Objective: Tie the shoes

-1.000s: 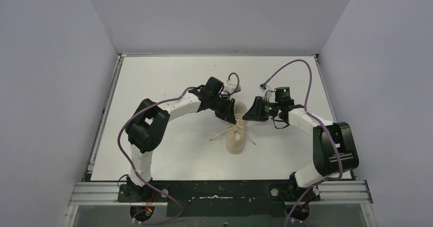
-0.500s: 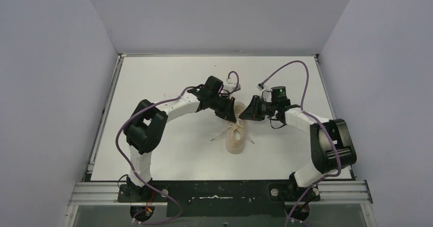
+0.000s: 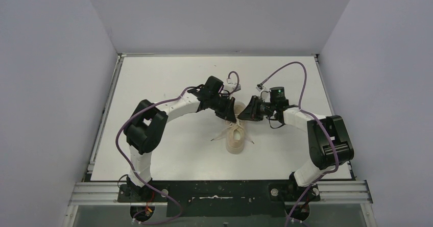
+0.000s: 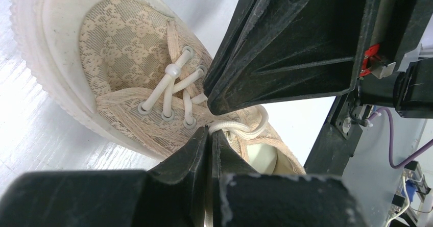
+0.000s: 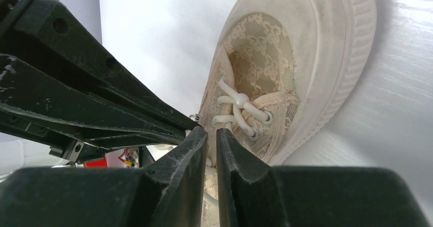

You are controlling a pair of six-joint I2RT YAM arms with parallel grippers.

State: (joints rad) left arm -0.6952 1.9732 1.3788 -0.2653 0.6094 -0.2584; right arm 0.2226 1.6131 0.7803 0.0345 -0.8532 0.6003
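Cream lace-knit sneaker (image 4: 117, 48), laces (image 4: 176, 81) loosely crossed; L gripper (image 4: 210, 131) pinched on laces, R gripper (image 5: 210, 132) near-shut, hold unclear.

1. The left arm (image 3: 173, 106) reaches forward and bends inward, left gripper (image 3: 231, 116) tilted down, jaws nearly together.
2. The right arm (image 3: 301, 117) mirrors it, right gripper (image 3: 243, 116) likewise narrowed, tips almost meeting.

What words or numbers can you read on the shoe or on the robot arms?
None: no word, number or brand can be read in any view.
The shoe: only a woven pattern, no letters I can make out.
The laces: plain.
The small red part in the left wrist view: no writing shows on it.
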